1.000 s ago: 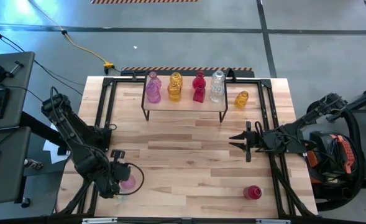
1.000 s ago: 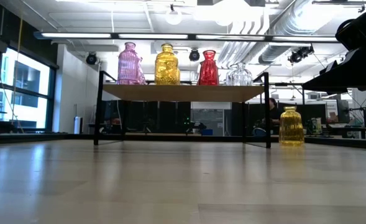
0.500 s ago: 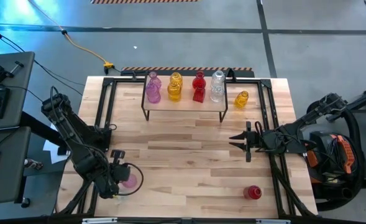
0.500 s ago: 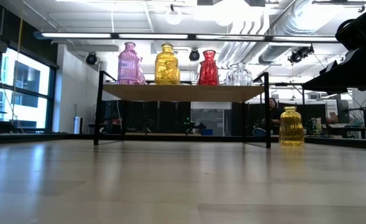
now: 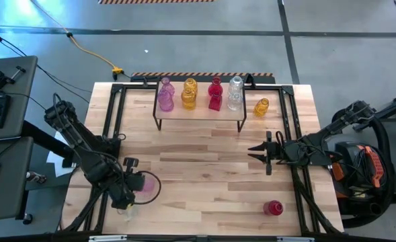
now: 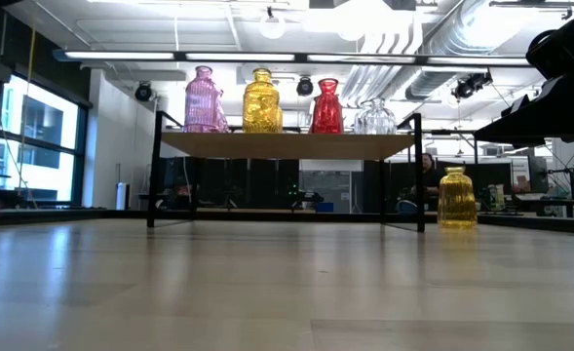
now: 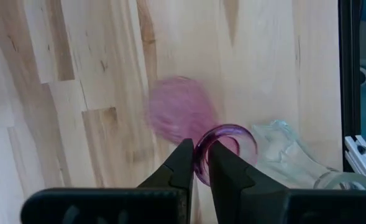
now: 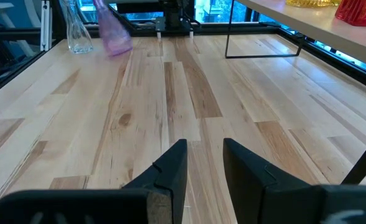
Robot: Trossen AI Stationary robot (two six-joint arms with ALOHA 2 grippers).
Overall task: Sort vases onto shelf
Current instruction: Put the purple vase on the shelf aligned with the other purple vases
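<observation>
My left gripper (image 5: 134, 185) stands near the table's front left corner, shut on a pink vase (image 5: 144, 183), which also shows in the right wrist view (image 8: 113, 31). A clear vase (image 7: 288, 155) stands upright on the table just beside it. The shelf (image 5: 201, 113) at the far middle carries pink (image 5: 165, 95), yellow (image 5: 189, 94), red (image 5: 215, 94) and clear (image 5: 234, 93) vases on their bases. My right gripper (image 5: 257, 153) waits open at the right, level above the table, with nothing between its fingers. My left gripper pinches the pink vase's mouth rim (image 7: 202, 163), one finger inside the mouth and one outside. The fingers come from above, pointing steeply down. The vase's body (image 7: 176, 115) hangs tilted below them; whether its base is clear of the table I cannot tell.
A yellow vase (image 5: 261, 106) stands on the table right of the shelf. A red vase (image 5: 273, 208) sits near the front right corner. A black frame (image 5: 113, 114) runs along the table's edges. Bare wood lies between the shelf and the front edge.
My left gripper has gone a little toward the far edge and the right, carrying the pink vase with it, away from the clear vase, which stays where it was. The pink vase shows blurred and tilted.
</observation>
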